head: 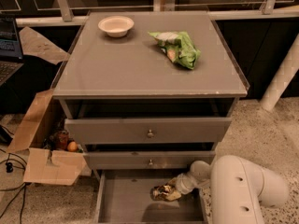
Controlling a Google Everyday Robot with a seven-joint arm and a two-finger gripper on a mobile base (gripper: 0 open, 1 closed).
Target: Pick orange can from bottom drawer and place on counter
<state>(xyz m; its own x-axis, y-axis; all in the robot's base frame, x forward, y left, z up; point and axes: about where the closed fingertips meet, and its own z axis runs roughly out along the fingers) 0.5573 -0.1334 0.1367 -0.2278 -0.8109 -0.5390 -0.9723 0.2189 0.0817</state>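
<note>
The bottom drawer (122, 200) is pulled out at the foot of the grey cabinet, and its grey floor shows. The orange can (160, 192), shiny golden-brown, lies sideways over the right part of the drawer floor. My gripper (170, 190) reaches in from the right on the white arm (243, 190) and is right at the can, touching or around it. I cannot tell whether the can rests on the floor or hangs just above it. The counter (131, 69) is the flat grey top above.
A white bowl (116, 25) and a green snack bag (180, 48) lie on the counter's far half. Two upper drawers (149, 130) stand slightly open above the gripper. An open cardboard box (51, 164) holding a small orange fruit (72, 146) sits left. A white pole (282, 78) stands right.
</note>
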